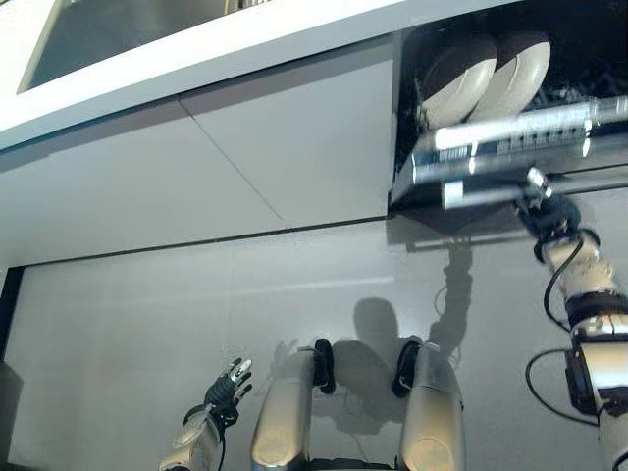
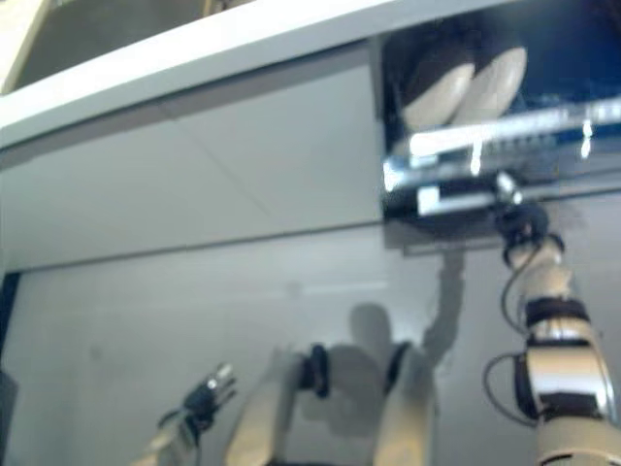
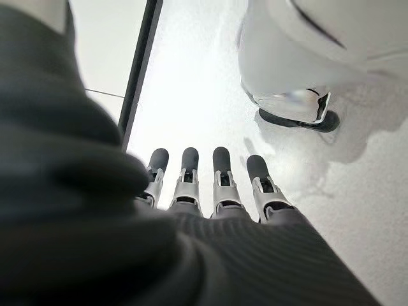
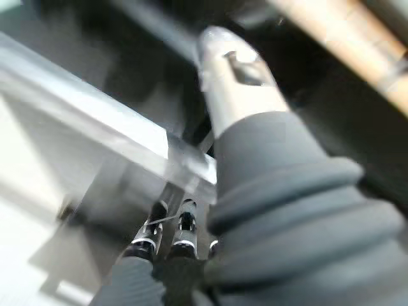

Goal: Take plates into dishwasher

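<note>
On the near left, my left hand (image 1: 228, 385) hangs low over the bare floor (image 1: 147, 324), fingers straight and relaxed, holding nothing. Above it runs a long pale counter (image 1: 196, 44) with flat cabinet fronts (image 1: 285, 157) beneath.

To the far right, the dishwasher (image 1: 589, 59) stands open as a dark cavity. Two pale plates (image 1: 486, 74) stand on edge, side by side, in its rack (image 1: 520, 132), already inside the machine. The door's silver top edge runs left to right.

My right hand (image 1: 547, 206) reaches up just under that edge, directly below the plates, and is far nearer them than the left. I cannot tell whether its fingers are curled onto the door's edge or not.
</note>
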### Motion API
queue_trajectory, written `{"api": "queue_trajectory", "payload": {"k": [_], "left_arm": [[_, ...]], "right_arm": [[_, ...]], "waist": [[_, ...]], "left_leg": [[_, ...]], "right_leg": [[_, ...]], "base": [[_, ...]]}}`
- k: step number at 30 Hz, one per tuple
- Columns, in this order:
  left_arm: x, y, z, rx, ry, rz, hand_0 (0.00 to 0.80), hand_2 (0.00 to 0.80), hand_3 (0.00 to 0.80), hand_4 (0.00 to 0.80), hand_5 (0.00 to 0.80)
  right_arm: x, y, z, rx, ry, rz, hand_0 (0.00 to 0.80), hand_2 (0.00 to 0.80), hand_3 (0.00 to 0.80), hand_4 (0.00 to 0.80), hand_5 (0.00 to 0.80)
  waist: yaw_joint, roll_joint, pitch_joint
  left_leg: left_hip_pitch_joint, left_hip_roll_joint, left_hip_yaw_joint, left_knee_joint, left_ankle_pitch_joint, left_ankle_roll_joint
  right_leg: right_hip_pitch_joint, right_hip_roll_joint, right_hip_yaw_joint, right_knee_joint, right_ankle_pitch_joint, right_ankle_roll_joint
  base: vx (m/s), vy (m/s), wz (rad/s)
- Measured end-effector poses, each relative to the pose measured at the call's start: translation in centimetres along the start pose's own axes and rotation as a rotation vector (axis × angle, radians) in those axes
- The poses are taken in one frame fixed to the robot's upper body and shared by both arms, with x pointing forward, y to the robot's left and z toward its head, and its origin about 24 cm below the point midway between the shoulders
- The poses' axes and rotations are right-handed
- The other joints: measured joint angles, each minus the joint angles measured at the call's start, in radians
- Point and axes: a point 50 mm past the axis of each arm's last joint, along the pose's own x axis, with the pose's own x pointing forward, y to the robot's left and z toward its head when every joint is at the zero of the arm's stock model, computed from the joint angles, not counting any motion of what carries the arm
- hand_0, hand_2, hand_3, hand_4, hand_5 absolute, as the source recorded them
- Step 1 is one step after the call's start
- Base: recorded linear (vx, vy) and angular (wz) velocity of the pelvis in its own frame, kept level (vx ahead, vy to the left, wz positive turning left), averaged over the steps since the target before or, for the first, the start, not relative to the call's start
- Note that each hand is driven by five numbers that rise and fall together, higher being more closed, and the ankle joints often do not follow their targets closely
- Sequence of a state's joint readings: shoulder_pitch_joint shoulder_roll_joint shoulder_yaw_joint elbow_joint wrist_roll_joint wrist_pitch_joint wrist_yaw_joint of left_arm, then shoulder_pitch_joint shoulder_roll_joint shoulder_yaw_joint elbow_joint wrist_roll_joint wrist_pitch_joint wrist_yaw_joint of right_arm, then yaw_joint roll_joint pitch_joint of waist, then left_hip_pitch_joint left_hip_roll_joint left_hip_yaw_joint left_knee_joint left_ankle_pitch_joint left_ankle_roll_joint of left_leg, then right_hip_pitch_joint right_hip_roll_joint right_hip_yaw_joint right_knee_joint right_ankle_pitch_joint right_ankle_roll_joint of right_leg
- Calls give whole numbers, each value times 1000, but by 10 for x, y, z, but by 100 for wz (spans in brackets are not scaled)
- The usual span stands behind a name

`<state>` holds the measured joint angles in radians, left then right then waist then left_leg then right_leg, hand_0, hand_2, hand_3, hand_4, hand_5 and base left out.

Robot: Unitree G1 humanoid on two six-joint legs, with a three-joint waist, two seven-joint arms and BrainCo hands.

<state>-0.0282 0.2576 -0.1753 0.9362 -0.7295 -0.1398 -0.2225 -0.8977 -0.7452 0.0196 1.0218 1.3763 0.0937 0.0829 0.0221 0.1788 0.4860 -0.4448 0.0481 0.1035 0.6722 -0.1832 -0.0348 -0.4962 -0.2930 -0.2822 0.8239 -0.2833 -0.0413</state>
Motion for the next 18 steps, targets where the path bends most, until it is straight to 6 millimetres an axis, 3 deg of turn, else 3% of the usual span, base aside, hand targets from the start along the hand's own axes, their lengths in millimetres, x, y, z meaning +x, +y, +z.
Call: {"api": "queue_trajectory", "payload": {"k": [4, 6, 9, 13, 16, 18], "left_arm": [[2, -1, 5, 15, -8, -7, 0, 0, 0, 0, 0], [3, -1, 6, 18, -11, -8, 0, 0, 0, 0, 0], [1, 5, 11, 34, -17, 5, 0, 0, 0, 0, 0], [1, 10, 11, 39, -8, 21, 0, 0, 0, 0, 0], [0, 11, 9, 39, -2, 26, 0, 0, 0, 0, 0], [-1, 13, 5, 55, 19, 33, 0, 0, 0, 0, 0]], "right_arm": [[8, 36, 23, -25, -54, 113, 0, 0, 0, 0, 0], [9, 42, 26, -47, -61, 133, 0, 0, 0, 0, 0], [10, 41, 20, -142, -22, 118, 0, 0, 0, 0, 0], [7, 18, 4, -267, 62, 31, 0, 0, 0, 0, 0], [-3, -17, -31, -341, 191, -45, 0, 0, 0, 0, 0], [-22, -54, -68, -379, 319, -106, 0, 0, 0, 0, 0]], "waist": [[33, -5, -1], [47, -11, -4], [49, -49, -23], [48, -83, -42], [47, -107, -63], [43, -121, -96]], "left_leg": [[13, -3, 2, -15, 9, 4], [34, -4, 3, -28, 9, 4], [68, -1, 2, -58, 9, 4], [117, 1, 5, -113, 15, 1], [192, 2, 19, -231, 50, -1], [259, 3, 32, -340, 88, -7]], "right_leg": [[12, -7, -2, -3, 0, 1], [34, -6, -2, -13, 0, 4], [70, 8, -2, -44, 2, 11], [120, 26, 0, -101, 20, 19], [185, 51, -1, -207, 60, 33], [241, 75, -2, -306, 99, 43]], "base": [[42, -4, 11], [41, 12, 1], [69, 23, 1], [86, 8, -4], [117, 14, -11], [137, 36, -12]]}}
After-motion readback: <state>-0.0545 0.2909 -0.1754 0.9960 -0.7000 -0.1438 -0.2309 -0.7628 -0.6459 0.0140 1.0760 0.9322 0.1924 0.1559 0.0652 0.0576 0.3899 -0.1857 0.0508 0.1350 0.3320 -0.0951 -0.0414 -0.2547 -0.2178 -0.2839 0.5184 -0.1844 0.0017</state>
